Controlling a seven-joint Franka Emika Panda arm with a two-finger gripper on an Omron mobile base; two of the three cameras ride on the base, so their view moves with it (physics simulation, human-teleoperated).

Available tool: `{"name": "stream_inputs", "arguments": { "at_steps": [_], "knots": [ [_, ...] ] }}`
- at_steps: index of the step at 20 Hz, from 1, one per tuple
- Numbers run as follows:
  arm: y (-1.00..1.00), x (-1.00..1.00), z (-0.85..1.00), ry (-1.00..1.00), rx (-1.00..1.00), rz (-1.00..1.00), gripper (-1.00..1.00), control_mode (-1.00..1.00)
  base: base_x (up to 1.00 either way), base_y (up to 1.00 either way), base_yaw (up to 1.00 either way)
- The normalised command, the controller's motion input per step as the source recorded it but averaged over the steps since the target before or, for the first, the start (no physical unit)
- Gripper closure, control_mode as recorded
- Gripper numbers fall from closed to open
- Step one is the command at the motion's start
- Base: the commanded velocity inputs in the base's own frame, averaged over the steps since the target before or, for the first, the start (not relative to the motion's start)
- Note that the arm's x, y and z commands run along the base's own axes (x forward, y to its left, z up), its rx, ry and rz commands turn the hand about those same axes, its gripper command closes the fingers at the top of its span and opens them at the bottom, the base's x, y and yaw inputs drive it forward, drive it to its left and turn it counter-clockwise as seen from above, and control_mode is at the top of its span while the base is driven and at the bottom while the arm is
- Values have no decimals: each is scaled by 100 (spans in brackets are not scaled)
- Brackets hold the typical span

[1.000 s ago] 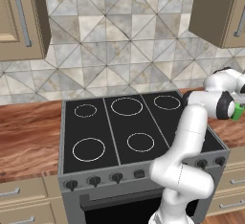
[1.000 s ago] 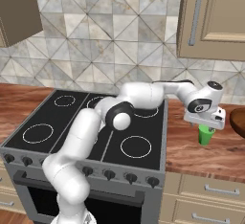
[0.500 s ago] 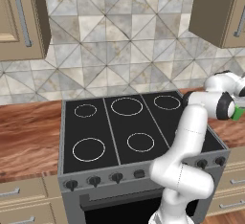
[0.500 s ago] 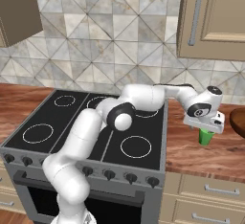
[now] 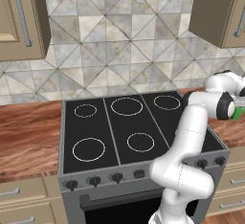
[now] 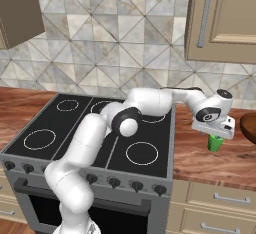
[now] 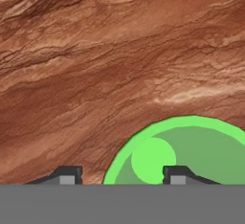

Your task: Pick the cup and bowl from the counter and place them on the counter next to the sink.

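Note:
The small green cup (image 6: 216,143) stands upright on the reddish-brown counter (image 6: 200,155) right of the stovetop. My gripper (image 6: 215,134) hangs directly over it, pointing down. In the hand view I look into the cup (image 7: 191,151) from above. The gripper (image 7: 122,176) is open and straddles the cup's left wall: one fingertip (image 7: 176,175) is over its inside, the other is outside the rim. In the left base view a sliver of the cup (image 5: 238,113) shows beside the hand. The dark brown bowl (image 6: 249,128) sits on the counter just right of the cup, cut by the frame edge.
The black stovetop (image 6: 100,133) with white rings lies left of the cup, and my arm stretches across its back right corner. Wall cabinets (image 6: 220,18) hang above the counter. More counter (image 5: 28,137) runs left of the stove.
The hand has sunk a little lower over the green cup. The cup and bowl have not moved.

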Motion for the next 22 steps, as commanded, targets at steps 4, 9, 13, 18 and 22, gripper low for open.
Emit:
{"name": "stream_inputs", "arguments": {
  "at_steps": [4,9,13,18,22],
  "knots": [
    [13,0,-4,-2,0,0,100,-100,0,0,0],
    [27,-2,-10,-19,1,-2,100,-100,0,0,0],
    [6,-12,5,-17,4,0,100,-100,0,0,0],
    [17,-19,59,-27,4,0,100,-100,0,0,0],
    [50,-26,78,-21,0,-1,100,-100,0,0,0]
  ]
}}
